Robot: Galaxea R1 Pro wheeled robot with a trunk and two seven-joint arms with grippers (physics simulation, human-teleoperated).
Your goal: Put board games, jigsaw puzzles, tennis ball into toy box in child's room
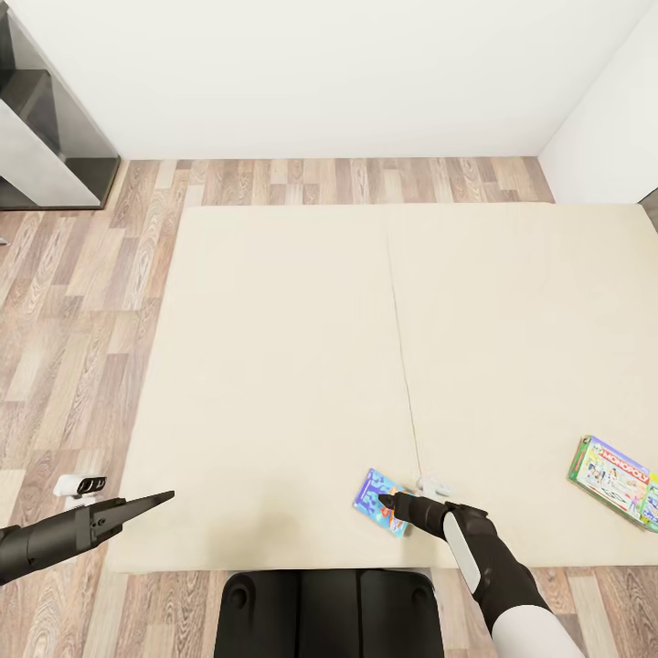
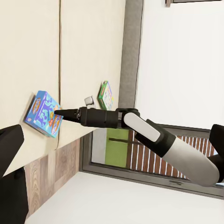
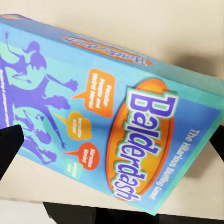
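Bed cream, fills centre frame; plank floor left. My right gripper at blue game, jaws open; left gripper looks open, empty.

Both arms out front, low and level.
Right pincer points left, fingers wide apart; left pincer angled inward, tips wide apart.
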